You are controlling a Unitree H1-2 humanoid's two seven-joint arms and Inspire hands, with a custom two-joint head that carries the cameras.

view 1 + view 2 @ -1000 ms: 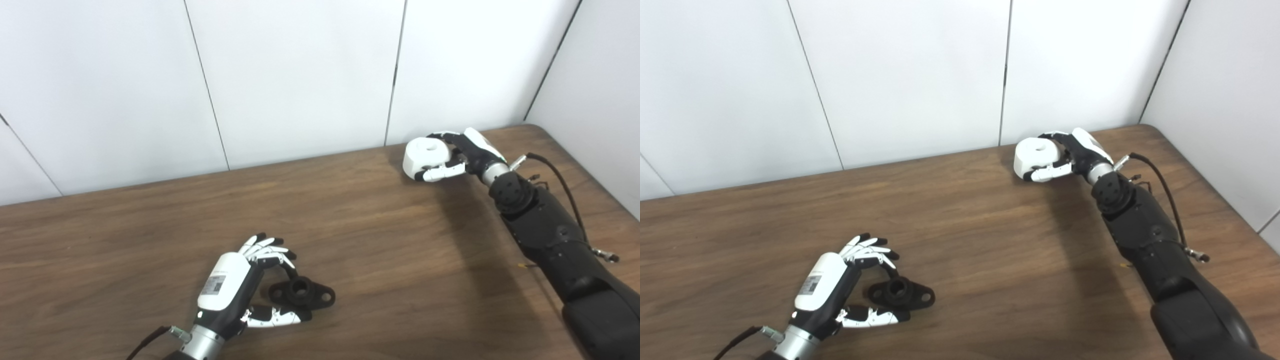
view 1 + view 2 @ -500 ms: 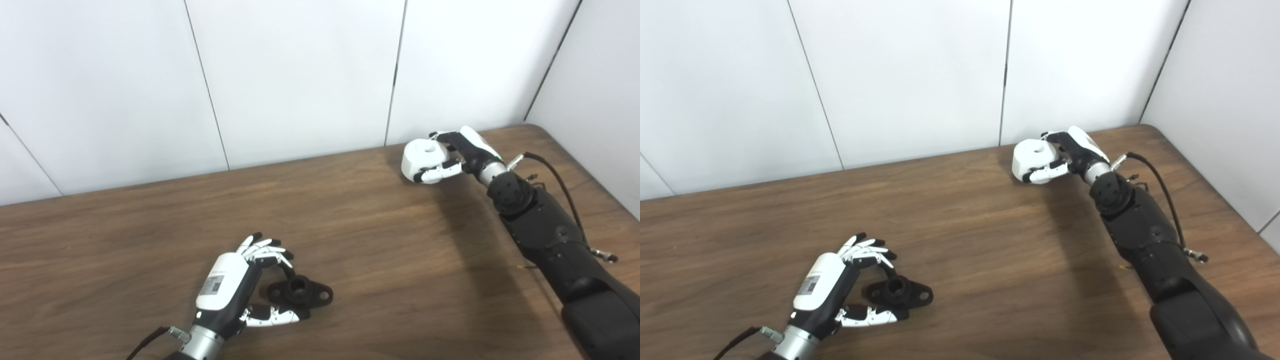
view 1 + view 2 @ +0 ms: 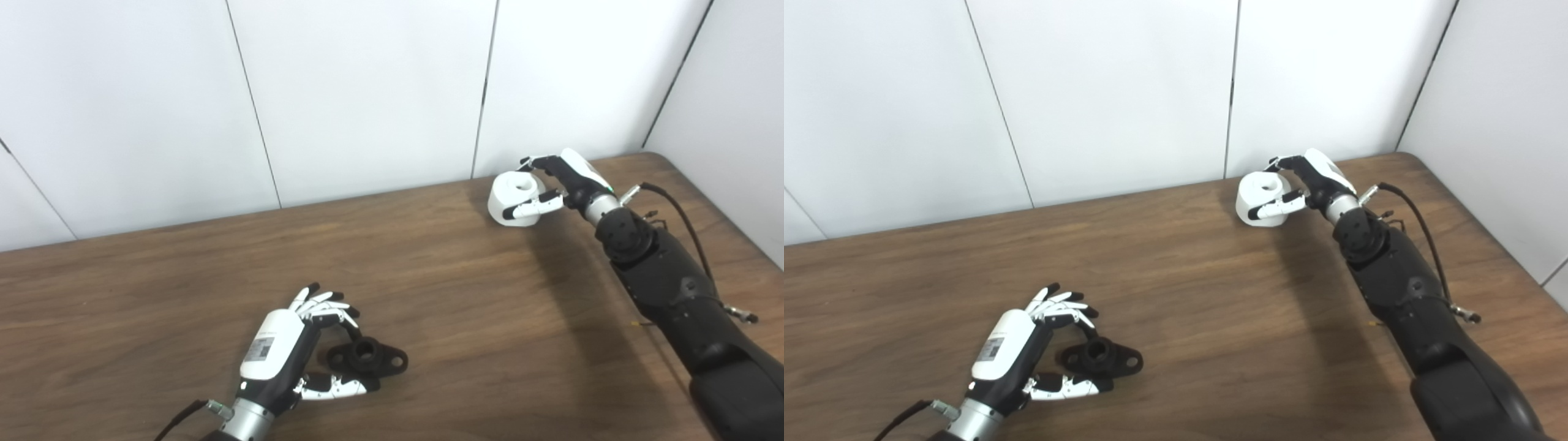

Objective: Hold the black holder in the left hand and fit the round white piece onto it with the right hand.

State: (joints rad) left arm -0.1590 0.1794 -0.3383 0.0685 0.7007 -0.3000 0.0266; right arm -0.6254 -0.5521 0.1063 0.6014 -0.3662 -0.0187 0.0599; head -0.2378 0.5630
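At the table's 1-o'clock corner the right hand [image 3: 560, 184] grips the round white piece [image 3: 511, 197] — the black holder [image 3: 367, 357], long axis running 3-to-9, lies well apart toward 7 o'clock, the left hand [image 3: 288, 352] curled around its near end, grip not yet clearly closed.

— What lies beneath it all?
— A dark brown wood-grain table [image 3: 153, 318], rounded at its far right corner.
— And behind?
— Plain white wall panels [image 3: 361, 92], split by thin dark seams.
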